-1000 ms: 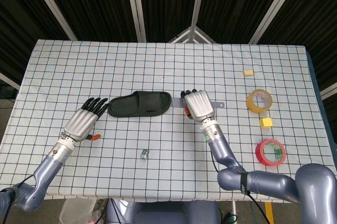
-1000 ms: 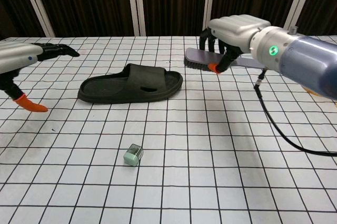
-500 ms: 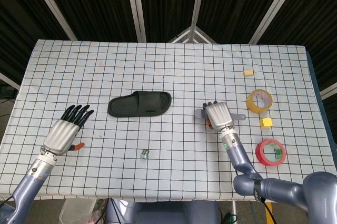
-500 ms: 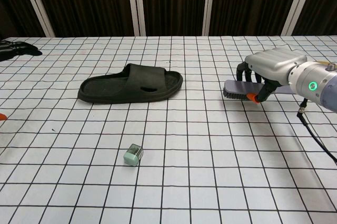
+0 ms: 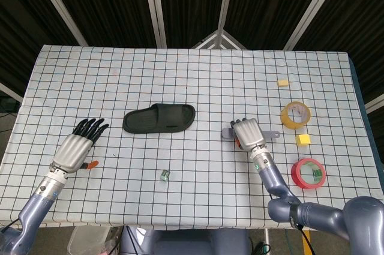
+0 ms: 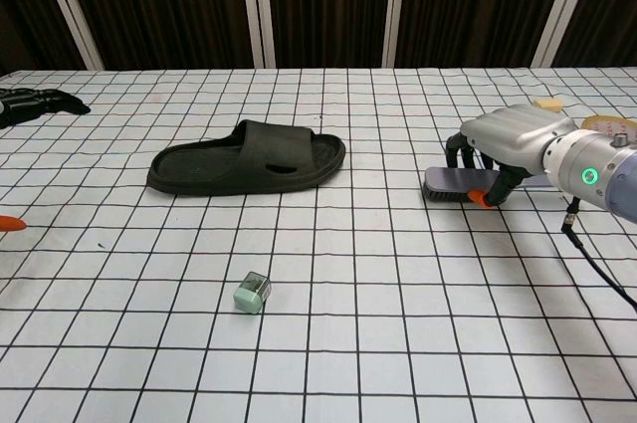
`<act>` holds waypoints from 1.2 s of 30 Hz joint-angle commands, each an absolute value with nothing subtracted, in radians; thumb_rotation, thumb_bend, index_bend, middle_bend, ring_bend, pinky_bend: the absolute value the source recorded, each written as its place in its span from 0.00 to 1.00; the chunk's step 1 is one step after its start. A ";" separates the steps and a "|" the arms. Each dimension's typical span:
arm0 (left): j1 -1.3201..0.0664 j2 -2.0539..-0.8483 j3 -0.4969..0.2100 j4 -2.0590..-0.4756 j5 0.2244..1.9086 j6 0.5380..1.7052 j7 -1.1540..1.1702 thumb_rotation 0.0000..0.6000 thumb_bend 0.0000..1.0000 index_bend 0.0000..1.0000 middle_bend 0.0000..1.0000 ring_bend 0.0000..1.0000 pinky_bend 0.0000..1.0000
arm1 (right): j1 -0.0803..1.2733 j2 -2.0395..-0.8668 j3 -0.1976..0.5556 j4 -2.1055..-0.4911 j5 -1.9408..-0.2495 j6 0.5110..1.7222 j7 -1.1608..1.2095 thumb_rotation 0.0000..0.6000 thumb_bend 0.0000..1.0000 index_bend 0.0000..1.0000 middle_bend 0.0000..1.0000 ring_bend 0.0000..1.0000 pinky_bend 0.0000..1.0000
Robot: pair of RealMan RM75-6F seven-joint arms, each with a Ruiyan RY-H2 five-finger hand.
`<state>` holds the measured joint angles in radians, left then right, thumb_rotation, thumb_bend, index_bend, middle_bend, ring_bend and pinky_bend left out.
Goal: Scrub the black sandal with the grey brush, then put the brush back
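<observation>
The black sandal (image 5: pixel 159 118) (image 6: pixel 249 157) lies flat near the middle of the checked table, with neither hand touching it. Well to its right, the grey brush (image 5: pixel 227 133) (image 6: pixel 453 182) sits bristles-down at table level. My right hand (image 5: pixel 248 134) (image 6: pixel 513 136) grips it from above, fingers curled over its back, and the handle pokes out to the right. My left hand (image 5: pixel 78 147) (image 6: pixel 35 105) hovers to the left of the sandal, a gap away, with fingers stretched out and holding nothing.
A small green cube (image 5: pixel 166 176) (image 6: pixel 253 293) lies in front of the sandal. Right of the brush are a yellow tape roll (image 5: pixel 296 114), a red tape roll (image 5: pixel 308 173) and two yellow blocks (image 5: pixel 303 140) (image 5: pixel 282 83).
My right hand carried the brush away from the sandal's end, rightward and down to the table. My left hand drew back from the sandal toward the left front.
</observation>
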<state>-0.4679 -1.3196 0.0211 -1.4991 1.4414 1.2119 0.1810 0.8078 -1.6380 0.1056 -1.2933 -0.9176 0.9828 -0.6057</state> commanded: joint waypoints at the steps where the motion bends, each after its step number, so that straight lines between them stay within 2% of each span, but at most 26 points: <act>1: -0.466 -1.320 0.020 -1.498 1.443 1.210 0.178 1.00 0.17 0.00 0.00 0.00 0.02 | 0.808 -1.635 0.106 -1.298 -0.921 0.980 -0.609 1.00 0.47 0.42 0.43 0.49 0.56; 10: -0.458 -1.311 0.013 -1.508 1.443 1.203 0.179 1.00 0.17 0.00 0.00 0.00 0.02 | 0.811 -1.608 0.099 -1.327 -0.886 0.934 -0.650 1.00 0.47 0.23 0.32 0.40 0.49; 23: -0.454 -1.307 0.004 -1.520 1.444 1.194 0.188 1.00 0.17 0.00 0.00 0.00 0.02 | 0.821 -1.578 0.106 -1.371 -0.859 0.923 -0.681 1.00 0.47 0.14 0.26 0.33 0.44; 29: -0.450 -1.304 0.002 -1.525 1.449 1.195 0.190 1.00 0.17 0.00 0.00 0.00 0.02 | 0.822 -1.559 0.103 -1.413 -0.860 0.933 -0.697 1.00 0.47 0.08 0.22 0.26 0.32; 36: -0.425 -1.290 0.009 -1.538 1.469 1.233 0.188 1.00 0.17 0.00 0.00 0.00 0.02 | 0.810 -1.518 0.120 -1.509 -0.891 0.980 -0.673 1.00 0.47 0.03 0.13 0.12 0.14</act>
